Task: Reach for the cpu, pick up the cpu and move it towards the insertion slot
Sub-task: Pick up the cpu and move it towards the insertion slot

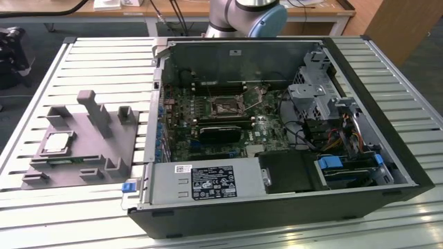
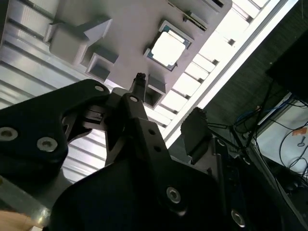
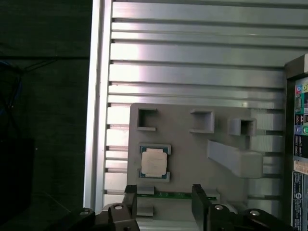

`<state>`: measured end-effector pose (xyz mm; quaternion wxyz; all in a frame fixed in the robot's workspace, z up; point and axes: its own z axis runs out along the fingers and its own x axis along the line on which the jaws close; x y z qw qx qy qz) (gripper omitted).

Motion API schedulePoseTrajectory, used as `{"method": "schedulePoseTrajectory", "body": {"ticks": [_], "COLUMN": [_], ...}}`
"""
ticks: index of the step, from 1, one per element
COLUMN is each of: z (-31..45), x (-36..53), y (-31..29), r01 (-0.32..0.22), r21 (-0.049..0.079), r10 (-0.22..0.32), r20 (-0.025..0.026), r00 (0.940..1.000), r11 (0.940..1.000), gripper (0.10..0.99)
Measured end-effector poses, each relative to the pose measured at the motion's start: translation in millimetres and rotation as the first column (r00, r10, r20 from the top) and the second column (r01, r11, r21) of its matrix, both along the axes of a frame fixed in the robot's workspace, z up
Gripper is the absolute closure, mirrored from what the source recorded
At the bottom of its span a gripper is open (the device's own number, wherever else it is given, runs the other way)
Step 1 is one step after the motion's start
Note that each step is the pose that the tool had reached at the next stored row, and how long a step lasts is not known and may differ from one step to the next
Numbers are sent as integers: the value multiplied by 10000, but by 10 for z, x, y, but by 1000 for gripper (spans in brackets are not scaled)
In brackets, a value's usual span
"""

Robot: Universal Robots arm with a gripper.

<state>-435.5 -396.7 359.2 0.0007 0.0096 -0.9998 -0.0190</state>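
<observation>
Silvery cpu (image 3: 154,162) seated in grey holder tray (image 3: 187,159) — reach step; pincer (image 3: 164,189) wide, empty, hovering near — grasp needs centring over its edges.

Silvery square cpu (image 3: 154,161), seated in recess of grey moulded plastic holder tray (image 3: 192,149): top left open from above. Tall grey upright post (image 1: 97,116) stood nearby on tray. Dark metal-framed insertion slot (image 1: 226,107): uncovered, hemmed by long black rectangular card (image 1: 220,133) and steel case wall (image 1: 235,65).
</observation>
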Motion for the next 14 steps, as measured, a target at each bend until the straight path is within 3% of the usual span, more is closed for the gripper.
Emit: {"method": "schedulePoseTrajectory", "body": {"ticks": [1,2,5,7,8,14], "z": [-12,-25,-82,-116,-134,-243], "x": [-1,-9,-32,-33,-33,-46], "y": [-6,-21,-56,-57,-58,-59], "r01": [1,-3,-28,-26,-27,-28], "r21": [0,1,36,35,35,36], "r10": [-1,3,28,26,27,28], "r20": [-1,-4,2,-5,-5,-5], "r00": [10000,10000,10000,10000,10000,10000], "r11": [10000,10000,10000,10000,10000,10000], "gripper": [506,506,329,329,267,267]}}
